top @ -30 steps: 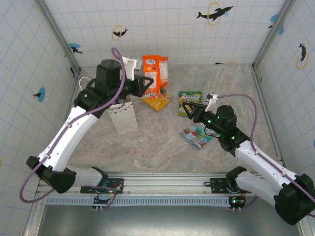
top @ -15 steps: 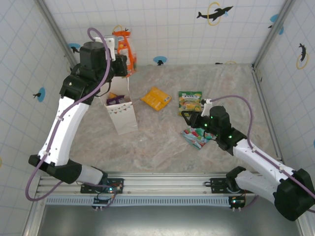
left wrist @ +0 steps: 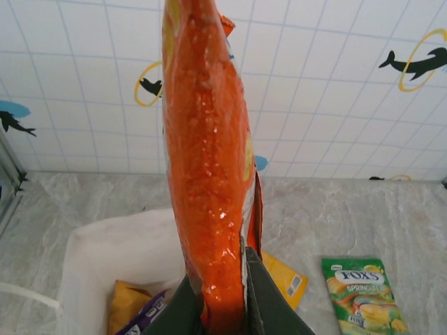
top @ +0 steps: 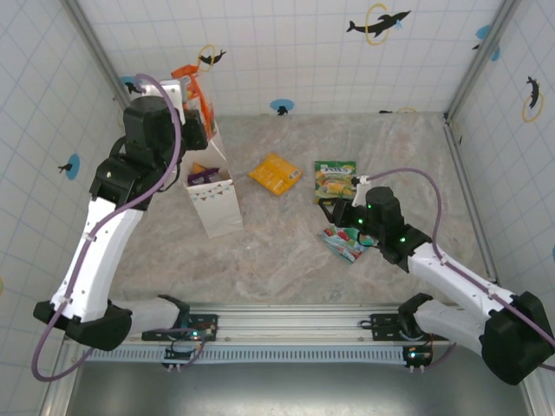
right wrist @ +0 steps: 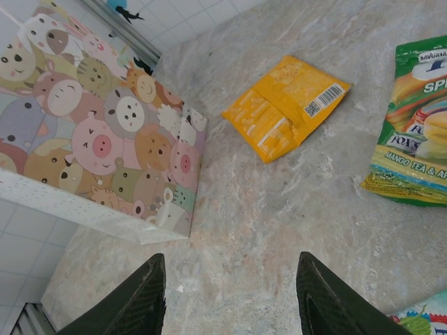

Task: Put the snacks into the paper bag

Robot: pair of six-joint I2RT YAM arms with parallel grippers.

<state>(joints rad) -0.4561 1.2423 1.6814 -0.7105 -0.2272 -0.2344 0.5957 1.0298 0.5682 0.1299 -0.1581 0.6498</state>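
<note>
Top view. The left arm is reared high at upper left, elbow bent, wrist above the bag (top: 215,195). The left pincer (top: 198,117) is clamped on the orange packet (top: 189,80), which stands on end over the bag mouth, probably so it can drop in edgewise. The right arm is low and stretched toward centre right. The right pincer (top: 334,208) is well above the surface (top: 277,260), between the green packet (top: 334,180) and the teal packet (top: 345,243). The yellow packet (top: 276,173) lies flat, apart from the bag.

Left wrist. The orange packet (left wrist: 209,160) is upright, pinched at its lower edge. The bag (left wrist: 91,244) is open at lower left with a purple packet (left wrist: 150,314) inside.

Right wrist. The right pincer (right wrist: 234,300) is half open, nothing in it, hovering over bare surface (right wrist: 265,209). The bag (right wrist: 105,146) is at upper left, the yellow packet (right wrist: 286,105) ahead, the green packet (right wrist: 415,146) at the right edge. It looks ready for a next pick.
</note>
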